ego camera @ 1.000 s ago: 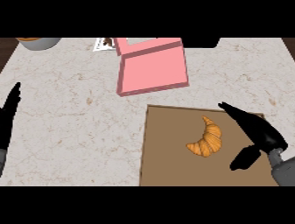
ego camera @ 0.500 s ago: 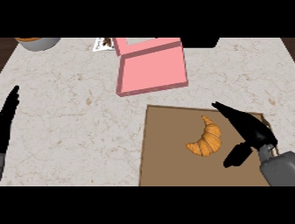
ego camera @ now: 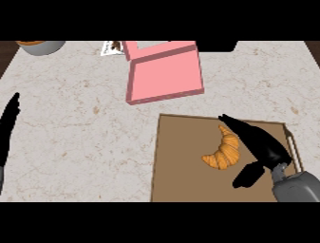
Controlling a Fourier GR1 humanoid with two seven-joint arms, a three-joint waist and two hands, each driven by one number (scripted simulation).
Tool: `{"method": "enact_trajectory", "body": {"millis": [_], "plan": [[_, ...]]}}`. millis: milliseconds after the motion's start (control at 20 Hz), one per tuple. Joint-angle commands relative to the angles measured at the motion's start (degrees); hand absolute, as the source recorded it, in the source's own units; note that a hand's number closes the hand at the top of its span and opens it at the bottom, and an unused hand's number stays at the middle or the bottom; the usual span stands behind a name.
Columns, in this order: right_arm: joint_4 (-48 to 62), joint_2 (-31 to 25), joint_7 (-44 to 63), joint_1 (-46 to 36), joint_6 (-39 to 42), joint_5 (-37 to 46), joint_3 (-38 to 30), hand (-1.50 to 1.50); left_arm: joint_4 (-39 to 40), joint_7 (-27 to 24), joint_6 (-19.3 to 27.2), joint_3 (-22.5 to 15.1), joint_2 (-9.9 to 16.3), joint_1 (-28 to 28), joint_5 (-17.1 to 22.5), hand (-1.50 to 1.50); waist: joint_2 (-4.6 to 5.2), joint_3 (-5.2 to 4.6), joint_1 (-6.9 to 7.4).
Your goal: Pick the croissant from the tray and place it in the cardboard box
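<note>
Croissant [ego camera: 225, 150], golden and curved, lies on the brown tray [ego camera: 180, 161] at the tabletop's [ego camera: 78, 123] near right. Right hand [ego camera: 260, 144] hovers just beside its right edge, fingers [ego camera: 234, 124] straight and pressed together, pointing away from the robot, thumb [ego camera: 246, 174] hanging apart below; contact with the pastry cannot be told. Pink cardboard box [ego camera: 166, 76] sits open beyond the tray, well apart from the croissant. Left hand [ego camera: 0, 137] rests at the left edge, fingers straight and together, pointing up. Grey bowl [ego camera: 42, 46] stands at the far left corner.
</note>
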Motion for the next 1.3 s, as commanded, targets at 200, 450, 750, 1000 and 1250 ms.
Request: {"method": "enact_trajectory", "body": {"millis": [200,450,750,1000,1250], "plan": [[-0.8,5.0,6.6,-2.4,5.3,4.2,0.5,-1.50,2.9,-0.7,-4.8,5.1,0.8,-3.0,-0.8,0.00,0.10,-0.03,-0.09],[0.1,6.4,7.3,0.9,5.7,7.0,0.4,-1.50,3.0,-0.1,-0.9,2.7,-5.2,-3.5,-5.6,0.00,0.10,-0.01,-0.23],[10.1,10.8,4.5,-2.1,-0.4,13.0,-1.0,1.50,2.6,-2.1,-6.8,8.3,-1.7,-1.8,-3.7,0.00,0.08,0.00,0.12],[17.2,12.5,-0.3,-6.9,-12.2,20.4,-0.9,1.50,-1.1,2.0,-5.9,6.5,-3.2,-2.2,-5.5,0.00,0.13,0.02,0.33],[14.4,9.4,-0.8,-6.1,-15.4,24.1,-3.3,1.50,1.9,-2.9,-6.3,7.6,-4.5,-0.8,-6.0,0.00,0.09,-0.01,0.07]]}}
